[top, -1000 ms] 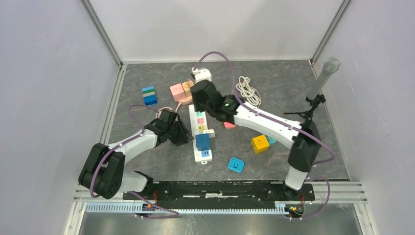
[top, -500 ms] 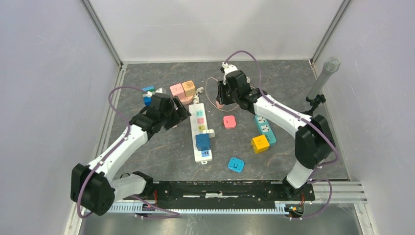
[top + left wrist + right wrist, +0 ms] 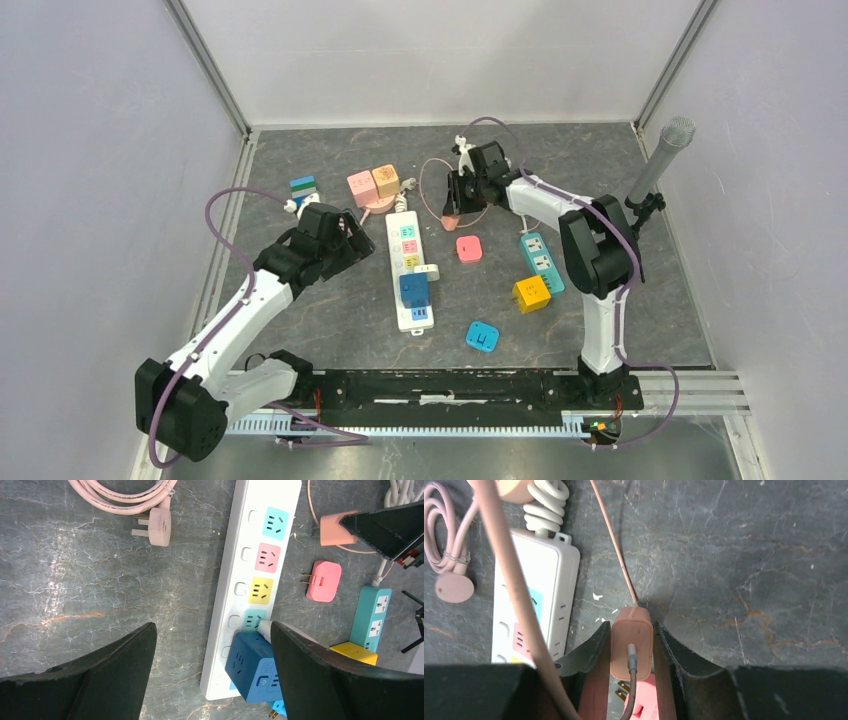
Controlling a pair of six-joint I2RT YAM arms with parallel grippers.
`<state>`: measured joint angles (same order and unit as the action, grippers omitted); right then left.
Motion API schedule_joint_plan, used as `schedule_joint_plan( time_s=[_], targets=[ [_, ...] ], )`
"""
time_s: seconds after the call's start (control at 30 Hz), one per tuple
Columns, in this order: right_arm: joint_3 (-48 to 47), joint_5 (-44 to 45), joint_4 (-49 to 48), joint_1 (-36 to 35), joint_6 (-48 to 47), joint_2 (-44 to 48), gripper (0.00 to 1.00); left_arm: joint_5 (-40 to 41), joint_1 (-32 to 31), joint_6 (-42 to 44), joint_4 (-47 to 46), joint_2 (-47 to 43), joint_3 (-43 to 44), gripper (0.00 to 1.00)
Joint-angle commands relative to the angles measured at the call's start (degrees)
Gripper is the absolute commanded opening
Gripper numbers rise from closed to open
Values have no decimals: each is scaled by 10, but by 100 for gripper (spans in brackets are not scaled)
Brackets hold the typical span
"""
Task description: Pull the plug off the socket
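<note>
A salmon-pink plug with a thin pink cable sits between the fingers of my right gripper, which is shut on it. In the top view this plug hangs under the right gripper, off to the right of the far end of the white socket strip and apart from it. My left gripper is open and empty, its jaws wide to the left of the strip beside a blue cube adapter plugged into the near end. In the top view the left gripper is left of the strip.
Pink and orange cubes and a coiled white cord lie behind the strip. A flat pink adapter, teal strip, yellow cube and blue adapter lie to the right. A microphone stand is at the far right.
My right gripper has come down from over the strip's far end to the right of it, carrying the pink plug. My left gripper has opened and shifted to the strip's left side.
</note>
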<state>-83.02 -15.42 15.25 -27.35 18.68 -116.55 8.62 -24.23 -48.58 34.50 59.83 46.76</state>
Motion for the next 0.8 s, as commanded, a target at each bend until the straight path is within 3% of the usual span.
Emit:
schedule_joint_plan(
  time_s=[0.0,0.17,0.6,0.77],
  targets=[
    [-48,-33,1,15,-15,-10,25,11,3,2,2,-14,3,90],
    [-44,-37,6,31,-20,-17,54,20,3,8,2,-12,10,91],
    [-31,-41,7,35,-32,40,77,30,3,11,2,21,41,100],
    [-2,20,12,34,-40,85,83,34,3,9,2,28,47,100]
  ],
)
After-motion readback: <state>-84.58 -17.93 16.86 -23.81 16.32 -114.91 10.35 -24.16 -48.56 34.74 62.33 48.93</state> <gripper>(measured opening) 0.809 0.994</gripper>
